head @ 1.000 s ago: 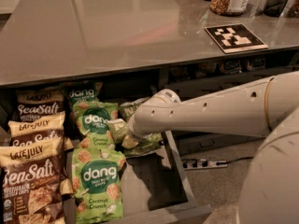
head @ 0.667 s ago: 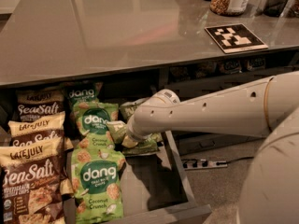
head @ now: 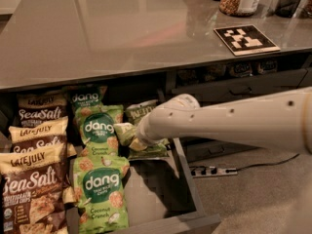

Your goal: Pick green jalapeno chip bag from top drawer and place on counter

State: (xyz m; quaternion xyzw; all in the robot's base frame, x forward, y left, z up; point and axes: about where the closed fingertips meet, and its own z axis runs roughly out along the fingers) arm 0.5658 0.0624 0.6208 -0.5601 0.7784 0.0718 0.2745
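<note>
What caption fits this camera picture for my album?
Robot's gripper down in the top drawer, at the green chip bag.

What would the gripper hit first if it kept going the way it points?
Probably the small olive-green crinkly chip bag right at the gripper, inside the deep dark grey top drawer; past it lies a bright green dang bag. Depth is unclear.

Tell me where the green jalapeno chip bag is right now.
In the camera view, the green jalapeno chip bag lies in the top drawer, just right of the dang bags, partly hidden by the gripper above it.
</note>
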